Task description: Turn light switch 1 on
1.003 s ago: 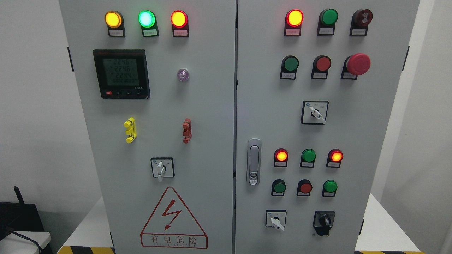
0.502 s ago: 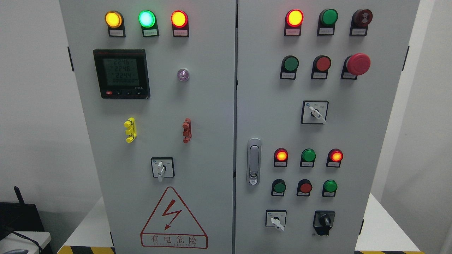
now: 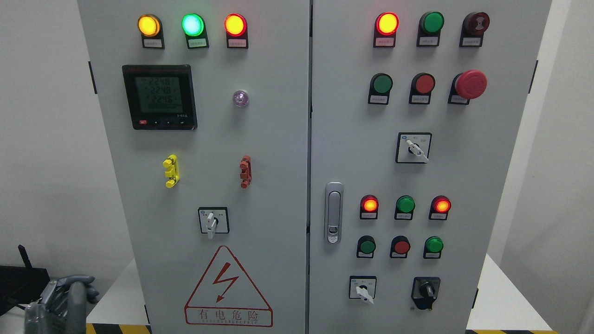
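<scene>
The grey fingers (image 3: pixel 87 281) of the left hand (image 3: pixel 60 304) are loosely bent and lie close together, clamped on nothing. The hand sits at the lower left corner, palm side hard to make out, well clear of the electrical cabinet (image 3: pixel 278 139) and touching none of its controls. The right hand is out of view.

Nearest the hand, the left door carries one warning triangle (image 3: pixel 227 287) with a red lightning bolt and the words "有电危险"; the smaller line beneath is too fine to read. Above it is one white-handled selector switch (image 3: pixel 212 221), handle pointing down. Further up are one yellow clip (image 3: pixel 171 170), one red clip (image 3: pixel 245 171), one small clear lamp (image 3: pixel 240 98) and one digital meter (image 3: pixel 159 96), whose rows of digits begin with 22. Three lit lamps cross the top: yellow (image 3: pixel 148 25), green (image 3: pixel 192 24), red (image 3: pixel 235 24).

The right door has one silver latch (image 3: pixel 333 212) and three more selector switches: an upper white one (image 3: pixel 414 148), a lower white one (image 3: pixel 363 290) and a black one (image 3: pixel 426 291). It also bears three lit red lamps, one red mushroom stop button (image 3: pixel 470 84) and one dark buzzer (image 3: pixel 476 22).

Which control is light switch 1 cannot be told: the label plates are too small to read.
</scene>
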Robot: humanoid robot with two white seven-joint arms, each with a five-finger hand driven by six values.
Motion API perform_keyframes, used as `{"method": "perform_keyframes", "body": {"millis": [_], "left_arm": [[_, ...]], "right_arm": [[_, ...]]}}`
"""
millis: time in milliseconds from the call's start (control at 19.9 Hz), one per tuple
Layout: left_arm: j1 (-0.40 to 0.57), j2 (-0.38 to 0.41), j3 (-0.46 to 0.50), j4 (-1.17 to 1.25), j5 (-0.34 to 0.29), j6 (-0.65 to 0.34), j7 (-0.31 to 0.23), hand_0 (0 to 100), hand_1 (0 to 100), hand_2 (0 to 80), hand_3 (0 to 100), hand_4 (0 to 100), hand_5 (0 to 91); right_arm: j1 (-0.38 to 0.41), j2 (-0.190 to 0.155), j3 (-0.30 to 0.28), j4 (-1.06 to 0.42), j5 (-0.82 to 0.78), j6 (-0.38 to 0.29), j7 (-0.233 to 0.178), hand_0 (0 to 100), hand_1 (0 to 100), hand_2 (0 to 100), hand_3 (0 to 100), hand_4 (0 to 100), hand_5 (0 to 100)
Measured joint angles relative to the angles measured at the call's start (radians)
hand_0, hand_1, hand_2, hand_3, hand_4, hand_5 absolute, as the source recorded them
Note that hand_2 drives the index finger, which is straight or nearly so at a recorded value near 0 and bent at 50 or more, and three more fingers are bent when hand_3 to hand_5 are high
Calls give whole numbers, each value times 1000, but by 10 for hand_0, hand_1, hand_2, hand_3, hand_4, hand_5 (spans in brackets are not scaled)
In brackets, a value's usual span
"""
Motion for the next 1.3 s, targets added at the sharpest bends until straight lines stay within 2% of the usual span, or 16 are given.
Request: {"method": "perform_keyframes", "body": {"millis": [150,602,1304], "left_arm": [[-39,-13,-69,-13,-38,82,49,0,404,560,804,794,686],[-88,-40,-225,-36,-168,209,164,0,482,605,821,824,725],[-141,-59,-323,-45,-270,452,246,13,504,591,818,826,724]], "right_arm": [[0,0,0,0,0,0,2,120,389,0,0,0,0],[0,0,0,0,0,0,2,120,389,0,0,0,0],[0,0,0,0,0,0,3,120,389,0,0,0,0]]}}
